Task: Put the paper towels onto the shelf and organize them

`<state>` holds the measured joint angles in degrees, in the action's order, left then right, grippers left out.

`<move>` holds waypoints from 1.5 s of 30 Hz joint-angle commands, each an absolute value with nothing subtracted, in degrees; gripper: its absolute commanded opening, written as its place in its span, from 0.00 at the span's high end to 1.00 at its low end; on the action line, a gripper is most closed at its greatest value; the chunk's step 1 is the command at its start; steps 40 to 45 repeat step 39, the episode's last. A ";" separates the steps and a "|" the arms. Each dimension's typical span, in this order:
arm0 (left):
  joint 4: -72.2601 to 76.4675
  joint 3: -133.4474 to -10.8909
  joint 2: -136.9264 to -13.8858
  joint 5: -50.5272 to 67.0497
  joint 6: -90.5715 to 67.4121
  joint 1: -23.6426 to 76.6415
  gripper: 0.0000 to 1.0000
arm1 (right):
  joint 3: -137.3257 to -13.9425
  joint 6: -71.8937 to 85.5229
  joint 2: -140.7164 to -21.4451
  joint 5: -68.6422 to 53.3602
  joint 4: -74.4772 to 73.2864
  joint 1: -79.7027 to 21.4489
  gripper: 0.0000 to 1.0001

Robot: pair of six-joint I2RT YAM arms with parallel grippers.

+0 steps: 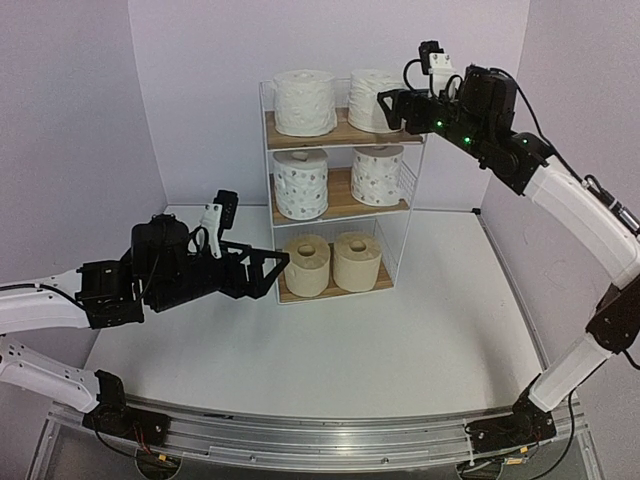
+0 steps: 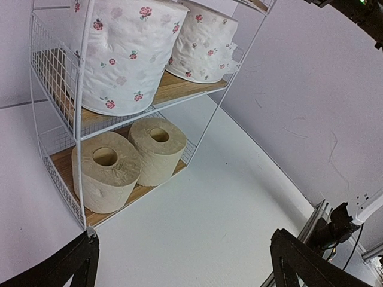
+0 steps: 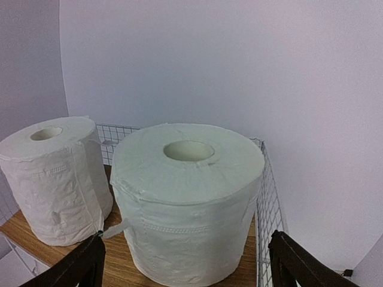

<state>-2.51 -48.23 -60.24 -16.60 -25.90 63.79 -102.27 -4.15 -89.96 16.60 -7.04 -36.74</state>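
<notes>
Shelf: the shelf (image 1: 341,203) stands at the far middle of the table (image 1: 350,350). Each of its three boards carries two rolls.
Top board: left plain roll (image 1: 305,102) and right plain roll (image 1: 368,98) stand upright with cores up, close together but apart.
Middle board: left dotted roll (image 1: 301,184) and right dotted roll (image 1: 378,175) stand upright side by side.
Bottom board: left beige roll (image 1: 306,265) and right beige roll (image 1: 357,261) look to be touching in my left wrist view.
Why so (judgement): one kind per board keeps the sorting legible. Standing on a flat end stops a fat roll from rolling out the open front.
Right gripper (image 1: 392,108): at top-board height, near the shelf's right front corner. The jaws are spread wide and grasp nothing.
Right plain roll vs right fingers (image 3: 90,263): it sits on the board between my two fingertips and a little beyond them. Each finger is outside its flank, and I see no contact.
Left gripper (image 1: 274,274): at the shelf's near left corner at about middle-board level. It is fully spread and empty.
Beige rolls vs left fingers (image 2: 78,263): ahead and to the left on their board, apart from the tips and not between them.
Progress (judgement): all six rolls are shelved and sorted. What remains is to draw clear without nudging the right plain roll.
</notes>
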 commanded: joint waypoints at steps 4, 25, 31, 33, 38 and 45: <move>-5.74 -50.69 -58.48 -17.46 -28.21 63.72 0.00 | -96.77 -0.24 -79.95 15.66 -7.02 -36.12 0.06; -17.58 -38.29 -57.57 -12.74 -48.37 28.39 0.00 | -51.63 34.67 -71.25 4.28 -24.23 -4.84 0.02; -12.56 -34.74 -60.78 -13.00 -46.46 18.37 0.00 | -49.27 30.49 -70.13 15.45 -24.26 -3.15 0.04; -11.10 -33.60 -60.87 -10.42 -46.78 14.02 0.00 | -49.56 30.88 -69.34 19.35 -24.30 -3.16 0.04; -8.23 -31.30 -57.60 -9.77 -46.45 12.40 0.00 | -48.24 29.87 -66.68 23.44 -22.86 -3.15 0.04; -7.74 -30.68 -56.36 -9.84 -46.20 12.39 0.00 | -47.44 29.48 -65.91 24.07 -21.53 -3.19 0.04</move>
